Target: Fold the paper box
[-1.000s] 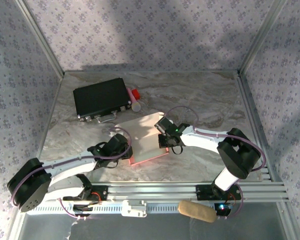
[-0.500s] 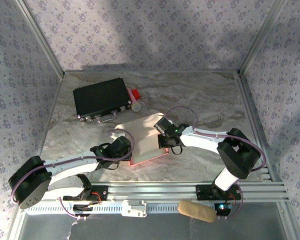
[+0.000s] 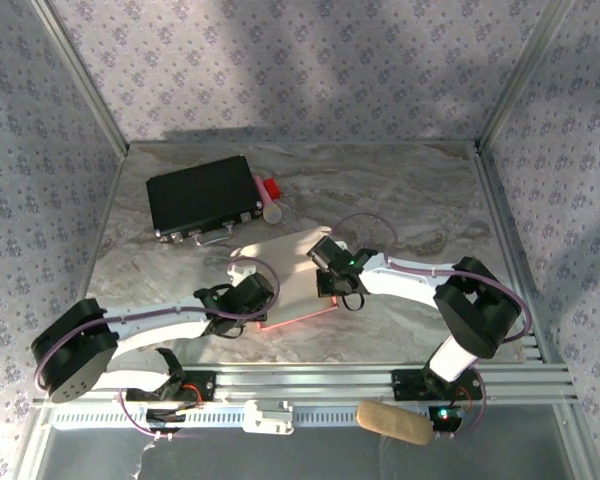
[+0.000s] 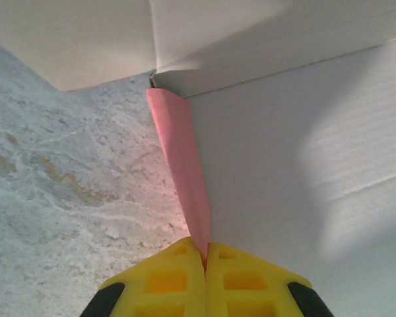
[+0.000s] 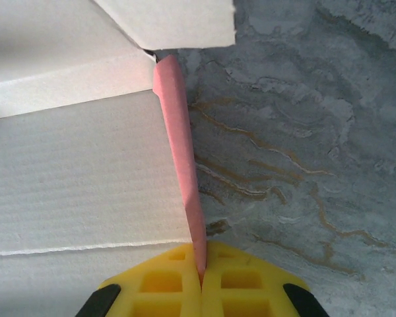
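The paper box point(image 3: 285, 268) lies opened out near the middle of the marble table point(image 3: 410, 200), between my two grippers; my left gripper point(image 3: 260, 303) is pinched tight on its left flap point(image 4: 181, 158), and my right gripper point(image 3: 327, 287) is clamped likewise on its right flap point(image 5: 178, 145). The sheet shows its pale whitish, faintly ribbed inner face, creased across; both gripped flaps stand up thin and pink; a black case point(image 3: 202, 195) sits well apart at the far left.
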You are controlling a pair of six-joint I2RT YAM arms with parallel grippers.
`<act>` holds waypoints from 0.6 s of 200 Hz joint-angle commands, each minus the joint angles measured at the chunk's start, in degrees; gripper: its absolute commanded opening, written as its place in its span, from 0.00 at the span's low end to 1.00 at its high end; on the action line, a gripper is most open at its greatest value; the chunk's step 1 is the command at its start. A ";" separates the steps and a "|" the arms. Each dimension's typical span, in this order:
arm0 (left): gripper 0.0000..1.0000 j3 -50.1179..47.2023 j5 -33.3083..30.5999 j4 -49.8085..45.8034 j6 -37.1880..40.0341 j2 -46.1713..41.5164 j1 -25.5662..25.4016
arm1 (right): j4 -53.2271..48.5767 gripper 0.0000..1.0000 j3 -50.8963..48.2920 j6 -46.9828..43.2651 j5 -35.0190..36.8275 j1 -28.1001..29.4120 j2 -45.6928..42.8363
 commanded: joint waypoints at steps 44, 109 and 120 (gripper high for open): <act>0.17 6.36 -0.49 -10.64 0.68 6.79 -2.48 | 2.25 0.00 -1.03 4.76 4.81 1.90 -1.04; 0.02 7.24 0.12 -10.62 0.46 10.77 -3.78 | 1.68 0.00 -1.30 5.83 6.15 2.24 -1.97; 0.00 7.84 -1.21 -11.74 0.22 11.10 -4.02 | 1.78 0.00 -1.50 5.83 6.35 2.33 -2.13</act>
